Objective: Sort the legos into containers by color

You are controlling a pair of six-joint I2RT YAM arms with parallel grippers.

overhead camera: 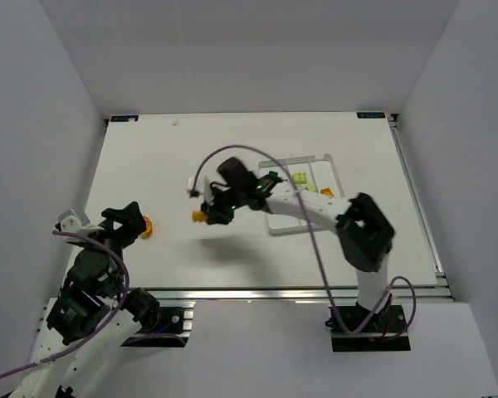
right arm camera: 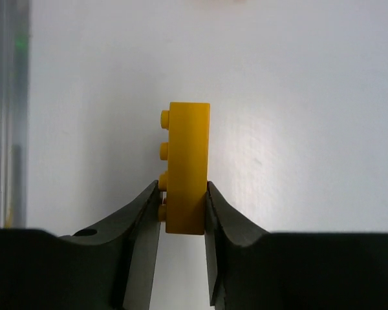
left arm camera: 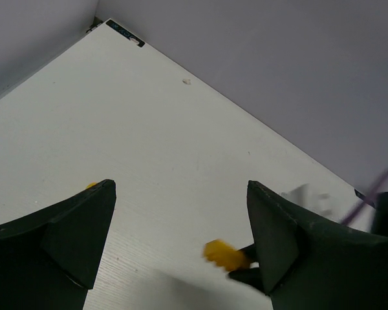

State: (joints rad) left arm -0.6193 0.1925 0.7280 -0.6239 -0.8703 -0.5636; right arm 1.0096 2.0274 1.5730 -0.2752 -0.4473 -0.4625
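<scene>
Right gripper (right arm camera: pixel 181 194) jaws clamp the orange-yellow brick (right arm camera: pixel 186 161) by its lower end, its long axis running up-frame past the tips; in the top view the tray (overhead camera: pixel 328 170) lies to its right. Left gripper (left arm camera: pixel 180 190) gapes wide, holding nothing

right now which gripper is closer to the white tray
Right. In the top view the right gripper, shut on a yellow brick, sits just left of the tray. The left gripper is open and much farther left, beyond the right one.
</scene>
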